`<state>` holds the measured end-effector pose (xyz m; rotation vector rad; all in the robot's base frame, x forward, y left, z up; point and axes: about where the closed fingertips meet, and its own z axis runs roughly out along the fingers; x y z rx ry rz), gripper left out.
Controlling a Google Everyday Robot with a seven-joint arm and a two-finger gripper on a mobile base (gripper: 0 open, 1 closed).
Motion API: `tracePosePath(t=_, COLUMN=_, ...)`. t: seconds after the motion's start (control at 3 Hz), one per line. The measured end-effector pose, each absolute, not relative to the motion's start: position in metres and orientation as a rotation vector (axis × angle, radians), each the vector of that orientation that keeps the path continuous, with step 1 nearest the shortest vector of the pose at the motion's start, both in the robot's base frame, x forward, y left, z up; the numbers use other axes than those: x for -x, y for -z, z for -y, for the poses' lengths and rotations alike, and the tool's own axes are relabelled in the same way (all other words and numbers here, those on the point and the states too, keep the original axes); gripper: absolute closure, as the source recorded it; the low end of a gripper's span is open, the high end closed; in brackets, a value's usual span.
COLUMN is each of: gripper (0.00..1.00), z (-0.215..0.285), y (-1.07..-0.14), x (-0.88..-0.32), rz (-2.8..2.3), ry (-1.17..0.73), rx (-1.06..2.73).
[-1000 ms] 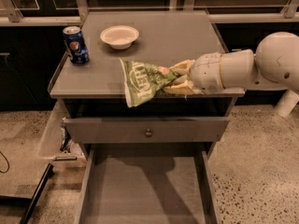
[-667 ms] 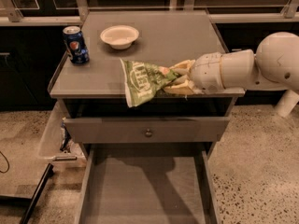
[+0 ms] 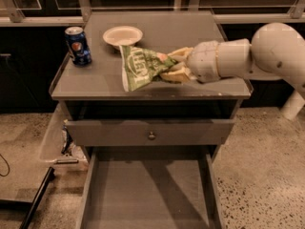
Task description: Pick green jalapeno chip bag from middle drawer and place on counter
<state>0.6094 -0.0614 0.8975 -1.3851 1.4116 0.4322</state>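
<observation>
The gripper (image 3: 172, 66) is over the right half of the counter (image 3: 97, 78), with its fingers (image 3: 180, 54) clamped on the right end of the bag (image 3: 139, 68). The bag hangs leftward, low over the counter. You cannot tell whether its lower corner touches. The drawer (image 3: 147, 190) stands open below, floor bare.

Handling: treat the bag as light, soft and crinkly. The film is probably slick and the contents brittle. Grip a crimped end seam, as here; do not squeeze the middle.

Markings: the bag bears large white letters, which you cannot read as a word. The blue can (image 3: 77, 45) appears to carry a Pepsi roundel. The bowl (image 3: 122, 35) is unmarked.
</observation>
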Motion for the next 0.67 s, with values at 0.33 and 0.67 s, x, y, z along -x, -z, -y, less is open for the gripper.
tracePosePath(t=0.33, gripper=1.00, z=0.051, y=-0.909, x=-0.650, rz=-1.424, ry=-0.454, rx=1.354)
tracePosePath(t=0.67, gripper=1.00, z=0.047, y=-0.906, x=-0.680, rz=-1.484, ry=-0.468, rx=1.322)
